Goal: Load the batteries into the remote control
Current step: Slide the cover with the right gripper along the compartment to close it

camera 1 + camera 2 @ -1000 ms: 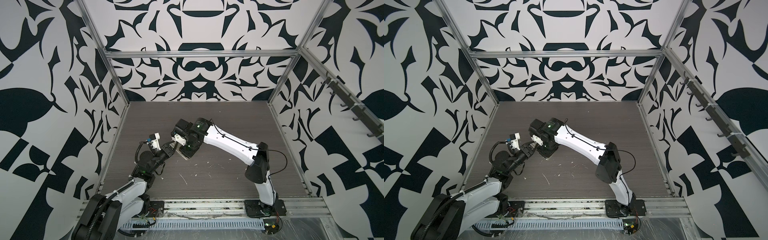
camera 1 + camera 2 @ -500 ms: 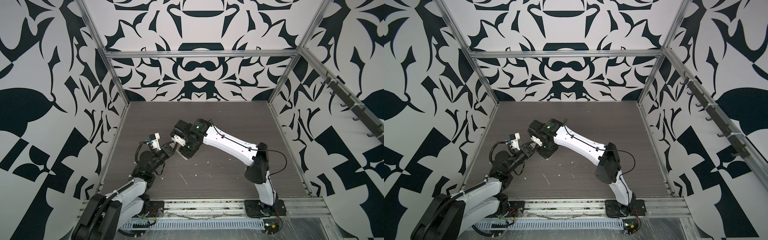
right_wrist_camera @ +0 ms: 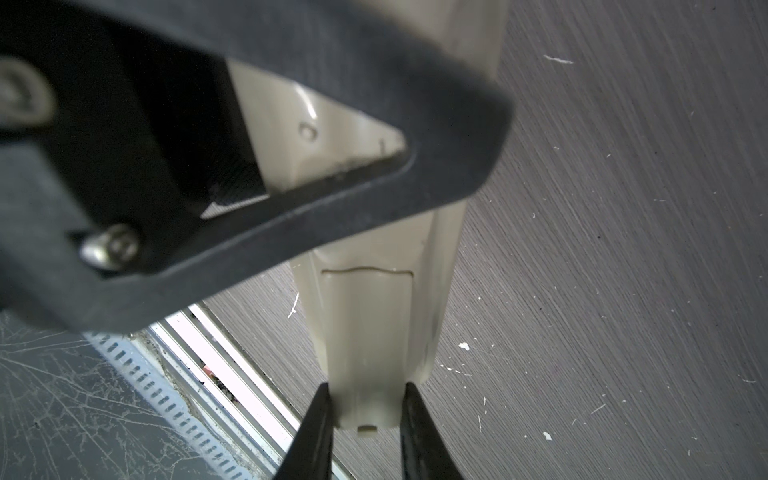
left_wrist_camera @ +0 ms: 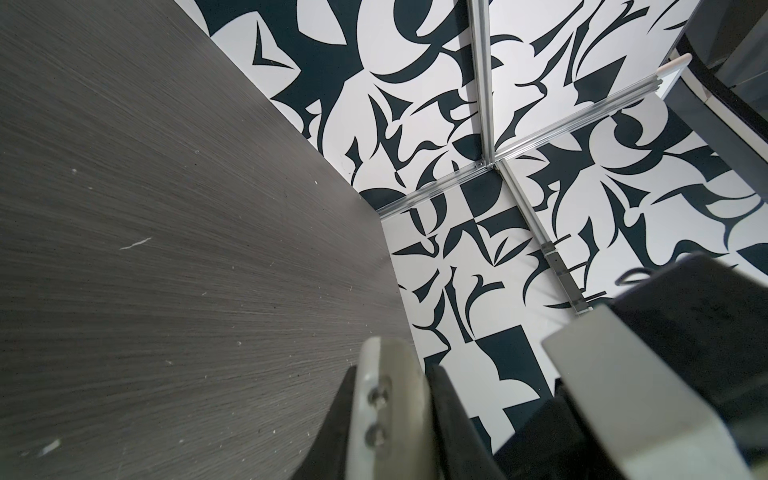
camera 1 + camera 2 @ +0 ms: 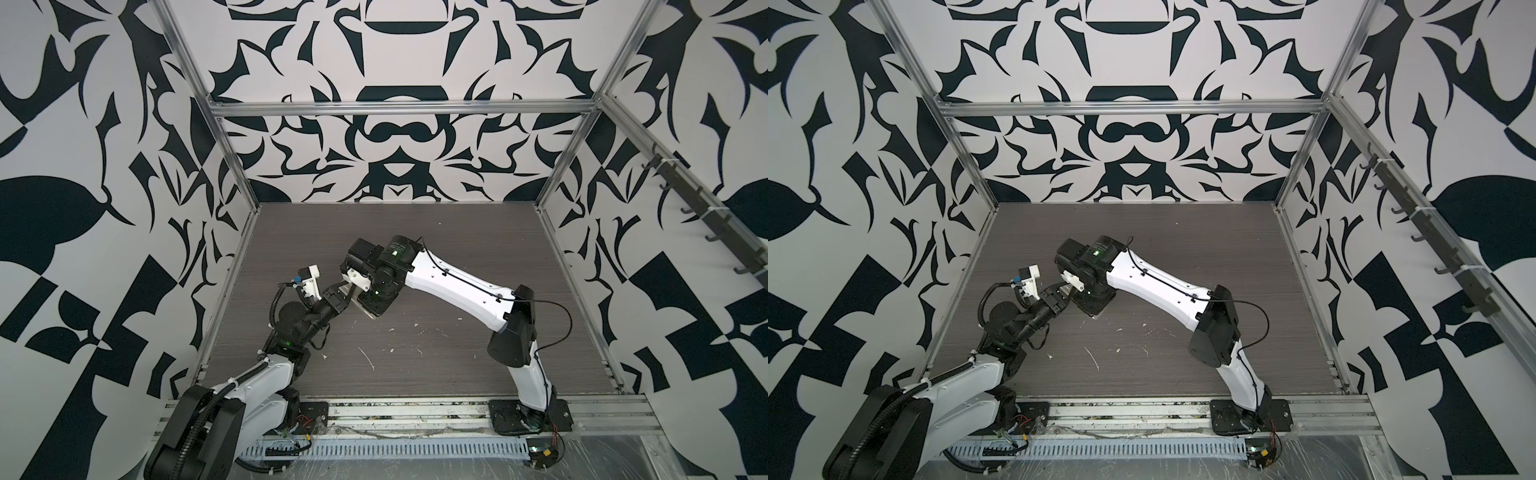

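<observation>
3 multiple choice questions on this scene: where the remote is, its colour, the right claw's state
1. Where is the remote control? A left of the table's middle; B at its back right corner; C on the front rail.
2. What colour is its back? A red; B black; C beige.
3. The right claw is: A wide open; B shut on the remote control; C out of view.
Answers: 1 A, both top views show the claw holding it there; 2 C, the right wrist view shows beige plastic; 3 B, its fingertips pinch the remote's end.
</observation>
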Robot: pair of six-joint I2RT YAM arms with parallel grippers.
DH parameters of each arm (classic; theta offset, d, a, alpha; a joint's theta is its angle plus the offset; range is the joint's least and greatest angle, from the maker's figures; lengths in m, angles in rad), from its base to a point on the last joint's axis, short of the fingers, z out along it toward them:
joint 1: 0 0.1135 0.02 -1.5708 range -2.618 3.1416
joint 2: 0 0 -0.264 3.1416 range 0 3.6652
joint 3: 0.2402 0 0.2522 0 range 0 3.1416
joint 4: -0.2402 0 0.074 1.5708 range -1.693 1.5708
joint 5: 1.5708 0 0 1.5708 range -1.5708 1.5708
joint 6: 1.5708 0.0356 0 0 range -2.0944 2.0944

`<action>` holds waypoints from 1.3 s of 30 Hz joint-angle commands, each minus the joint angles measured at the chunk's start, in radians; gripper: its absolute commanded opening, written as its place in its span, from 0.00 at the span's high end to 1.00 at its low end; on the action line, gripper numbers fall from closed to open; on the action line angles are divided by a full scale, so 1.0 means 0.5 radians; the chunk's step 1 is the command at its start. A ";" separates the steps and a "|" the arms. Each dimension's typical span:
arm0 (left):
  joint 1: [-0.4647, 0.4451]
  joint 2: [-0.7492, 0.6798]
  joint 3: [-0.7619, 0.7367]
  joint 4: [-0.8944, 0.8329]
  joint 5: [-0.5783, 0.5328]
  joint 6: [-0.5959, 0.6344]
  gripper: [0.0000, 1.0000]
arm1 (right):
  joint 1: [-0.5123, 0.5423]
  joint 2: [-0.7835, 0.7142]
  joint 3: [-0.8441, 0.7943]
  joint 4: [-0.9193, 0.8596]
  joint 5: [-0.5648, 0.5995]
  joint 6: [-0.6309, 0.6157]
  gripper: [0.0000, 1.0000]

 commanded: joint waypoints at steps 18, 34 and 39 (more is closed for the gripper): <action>-0.001 -0.003 0.012 0.155 0.081 -0.033 1.00 | 0.001 0.063 0.171 -0.091 0.136 -0.064 0.87; -0.002 -0.035 0.006 0.144 0.083 -0.024 1.00 | 0.004 0.083 0.197 -0.067 0.088 -0.027 0.75; -0.002 -0.033 -0.005 0.157 0.083 -0.029 1.00 | 0.004 0.071 0.194 -0.063 0.082 -0.015 0.66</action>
